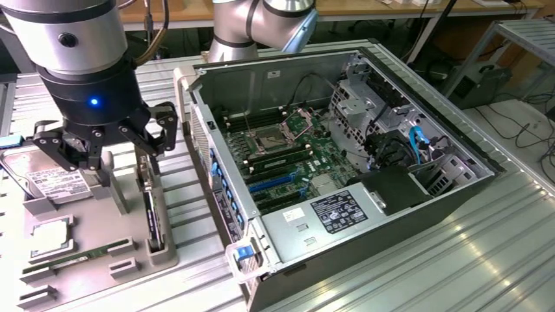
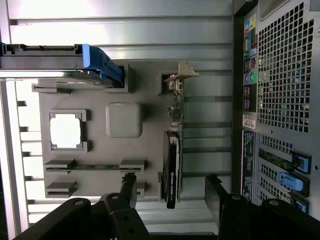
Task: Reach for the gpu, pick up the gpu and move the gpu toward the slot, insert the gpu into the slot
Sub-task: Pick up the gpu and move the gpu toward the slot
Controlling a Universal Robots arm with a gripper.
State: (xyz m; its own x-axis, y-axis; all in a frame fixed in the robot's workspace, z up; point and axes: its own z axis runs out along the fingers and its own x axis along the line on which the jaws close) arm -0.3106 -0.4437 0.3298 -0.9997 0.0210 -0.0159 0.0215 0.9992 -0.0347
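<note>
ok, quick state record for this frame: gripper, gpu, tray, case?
gripper: open, hovering over the tray, holding nothing
gpu: standing on edge in its tray holder, not gripped; an open finger on either side in the wrist view
tray: also holds hard drive, memory stick
case: side open, on the exterior view's right
progress: gpu not yet picked up

Exterior view looks obliquely down from afar — wrist view straight down, close; both share the tray (image 1: pixel 87 224).

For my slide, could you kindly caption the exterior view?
Fingers open, gripper hovers over the gpu in its holder beside the computer case.
</note>
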